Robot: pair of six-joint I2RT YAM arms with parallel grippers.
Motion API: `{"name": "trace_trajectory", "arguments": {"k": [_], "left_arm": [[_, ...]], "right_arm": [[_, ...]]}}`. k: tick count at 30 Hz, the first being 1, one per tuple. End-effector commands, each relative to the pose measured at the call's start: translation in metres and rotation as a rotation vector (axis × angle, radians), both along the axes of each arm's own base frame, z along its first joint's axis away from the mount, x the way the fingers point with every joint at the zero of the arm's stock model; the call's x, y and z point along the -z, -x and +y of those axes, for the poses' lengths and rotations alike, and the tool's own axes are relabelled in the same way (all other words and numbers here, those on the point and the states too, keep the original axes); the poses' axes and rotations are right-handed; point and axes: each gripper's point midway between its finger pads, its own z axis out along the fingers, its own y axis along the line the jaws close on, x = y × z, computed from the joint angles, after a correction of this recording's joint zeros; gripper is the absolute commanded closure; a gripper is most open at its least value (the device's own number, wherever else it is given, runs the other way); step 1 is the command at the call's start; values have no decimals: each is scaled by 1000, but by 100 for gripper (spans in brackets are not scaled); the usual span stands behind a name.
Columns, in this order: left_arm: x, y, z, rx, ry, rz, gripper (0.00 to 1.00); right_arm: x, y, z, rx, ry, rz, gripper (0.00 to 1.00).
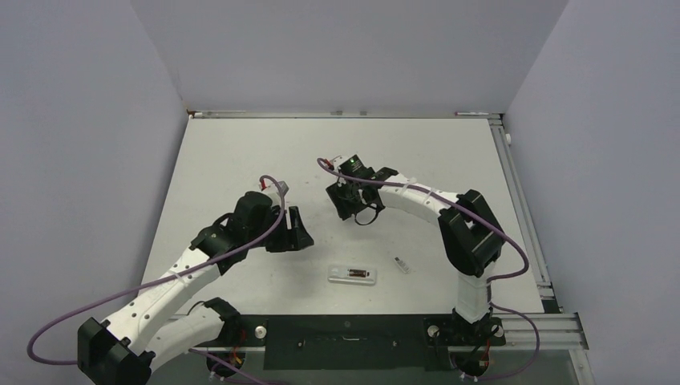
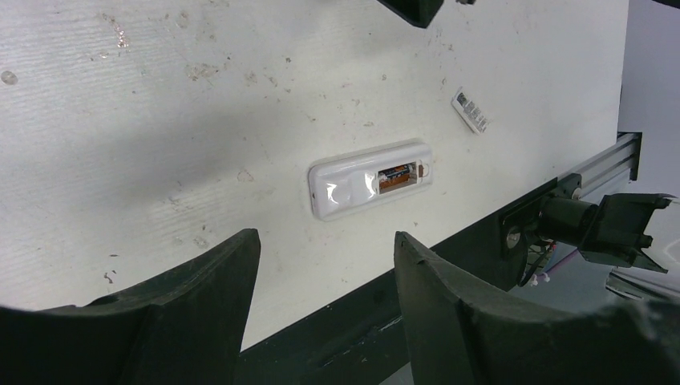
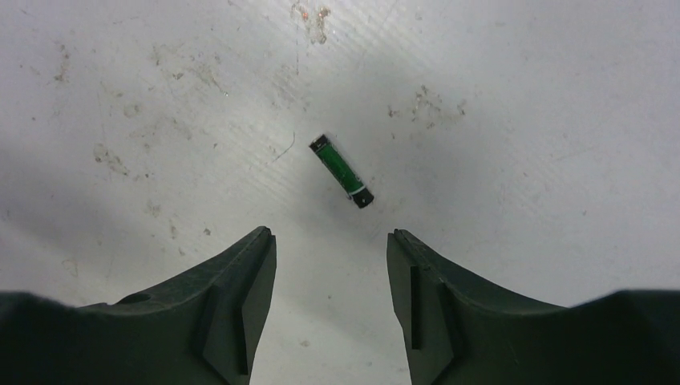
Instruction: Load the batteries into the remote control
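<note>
Item: left gripper, jaws spread wide and holding nothing, poised above the white table with the remote in sight ahead of it. Item: right gripper, jaws likewise spread and empty, farther out over the table. Item: remote control, slim and white, lying back-up near the table's near edge, between the two arm bases and well apart from both grippers. Its battery recess is open, and an orange-and-dark cell appears to be seated in it. Item: loose battery, a green-jacketed cylinder with dark ends, lying flat and diagonal on the table just ahead of the gap between the right gripper's fingers, touching nothing. Item: small white strip, printed like a label, near the remote on the right arm's side; possibly the recess cover, not certain. Handling, by judgement: the loose battery is light, rigid and smooth, and being round it will likely roll or skid if nudged from one side. It is best taken across its middle, fingers square to its long axis, with both ends left free for seating against the contacts. The remote is light, stiff plastic, liable to slide when a cell is pressed in; steadying it at the long edges, clear of the recess, seems prudent.
</note>
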Motion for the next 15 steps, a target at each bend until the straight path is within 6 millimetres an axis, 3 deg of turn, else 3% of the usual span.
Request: {"name": "trace_trajectory", "arguments": {"k": [1, 15], "left_arm": [[-5, 5, 0, 31, 25, -12, 41], [11, 12, 7, 59, 6, 27, 40]], "right_arm": [[-9, -25, 18, -83, -32, -57, 47], [34, -29, 20, -123, 37, 33, 51]]}}
